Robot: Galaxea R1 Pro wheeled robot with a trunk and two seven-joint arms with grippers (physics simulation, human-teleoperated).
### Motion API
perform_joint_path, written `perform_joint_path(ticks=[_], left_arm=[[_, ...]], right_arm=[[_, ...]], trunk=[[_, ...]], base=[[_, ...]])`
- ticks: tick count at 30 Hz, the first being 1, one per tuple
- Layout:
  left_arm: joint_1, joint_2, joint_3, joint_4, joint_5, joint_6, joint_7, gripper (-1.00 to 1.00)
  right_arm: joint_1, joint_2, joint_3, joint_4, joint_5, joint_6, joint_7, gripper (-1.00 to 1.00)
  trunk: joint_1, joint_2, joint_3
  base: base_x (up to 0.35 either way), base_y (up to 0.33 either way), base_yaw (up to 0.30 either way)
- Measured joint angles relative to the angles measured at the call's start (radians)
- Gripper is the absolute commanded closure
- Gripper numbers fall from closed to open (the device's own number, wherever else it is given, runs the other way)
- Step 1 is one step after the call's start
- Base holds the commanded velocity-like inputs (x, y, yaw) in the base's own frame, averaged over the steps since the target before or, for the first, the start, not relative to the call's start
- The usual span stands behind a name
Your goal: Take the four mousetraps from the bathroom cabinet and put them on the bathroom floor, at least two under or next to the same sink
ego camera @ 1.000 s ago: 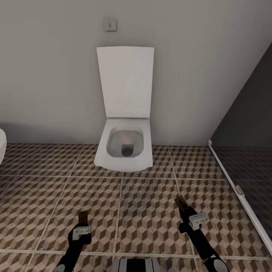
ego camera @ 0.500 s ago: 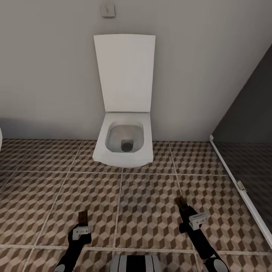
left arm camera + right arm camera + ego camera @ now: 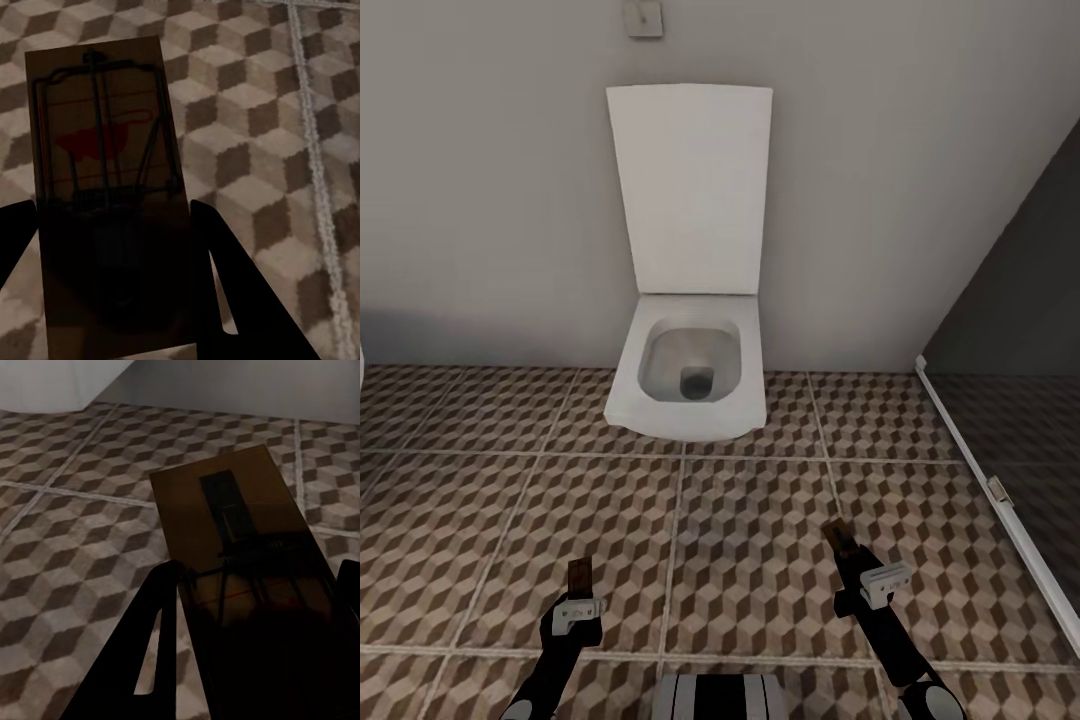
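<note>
My left gripper [image 3: 579, 592] and right gripper [image 3: 853, 560] each clamp a mousetrap [image 3: 105, 187]; facing toilet [image 3: 688, 385], I should find the sink before lowering.

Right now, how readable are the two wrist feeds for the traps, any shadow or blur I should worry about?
Left wrist view: the mousetrap is heavily shadowed toward the pincer, though its red mark and wire still read. Right wrist view: the other mousetrap is dark and soft, its near end almost black. Head view: evenly lit and fairly sharp, with both traps small over the bathroom floor.
</note>
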Motion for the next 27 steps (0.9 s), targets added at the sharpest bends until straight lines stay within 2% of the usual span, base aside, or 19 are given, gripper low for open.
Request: perform_joint_path(ticks=[27], left_arm=[[0.000,0.000,0.000,0.000,0.000,0.000,0.000,1.00]], right_arm=[[0.000,0.000,0.000,0.000,0.000,0.000,0.000,1.00]], trunk=[[0.000,0.000,0.000]], base=[[0.000,0.000,0.000]])
